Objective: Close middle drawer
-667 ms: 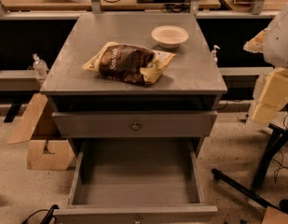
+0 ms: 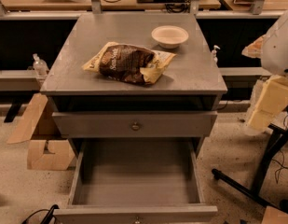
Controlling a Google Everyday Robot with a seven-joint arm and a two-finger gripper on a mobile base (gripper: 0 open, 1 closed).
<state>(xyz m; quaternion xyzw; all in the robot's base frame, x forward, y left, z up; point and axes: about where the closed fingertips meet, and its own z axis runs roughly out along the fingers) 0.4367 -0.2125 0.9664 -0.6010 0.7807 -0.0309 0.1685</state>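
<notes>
The grey cabinet stands in the middle of the view. The middle drawer is pulled far out towards me; its plain grey box is empty, and its flat front with a small round knob is at the bottom edge. Above it, a shut-looking grey drawer front carries a round knob. Any drawer below the open one is hidden. My arm, white and cream, hangs at the right edge, away from the cabinet. The gripper itself is in view.
On the cabinet top lie a brown and yellow chip bag and a white bowl. Cardboard pieces lean at the cabinet's left. A black stand's legs cross the floor at the right. Benches with cables run behind.
</notes>
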